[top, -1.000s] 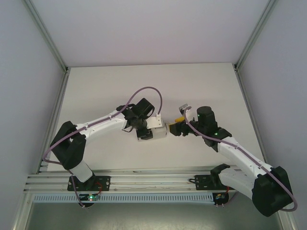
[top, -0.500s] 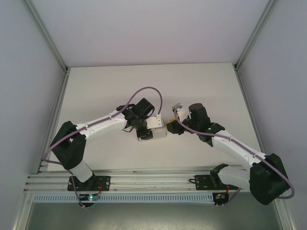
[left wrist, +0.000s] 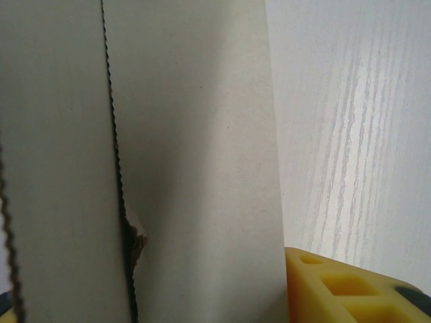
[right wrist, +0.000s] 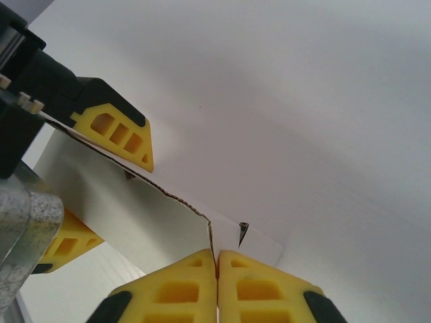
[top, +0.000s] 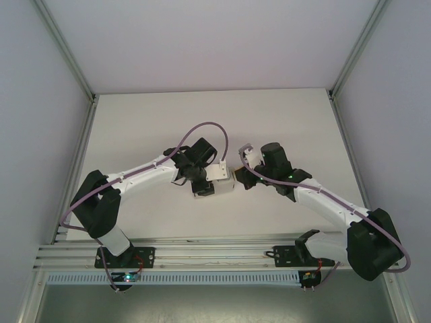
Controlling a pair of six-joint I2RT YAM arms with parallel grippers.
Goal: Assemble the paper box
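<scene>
The left gripper [top: 205,182] holds the box [top: 222,180] between its two yellow fingers [right wrist: 118,131], over the middle of the table [top: 135,128]. Just to the right of the box sits the right gripper [right wrist: 217,261] — its fingers are squeezed tight together, with a thin edge of the box's card pinched between them

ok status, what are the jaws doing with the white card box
left jaws clamped across small white card box. right jaws shut, pinching its flap edge. nothing blocking either arm.
</scene>
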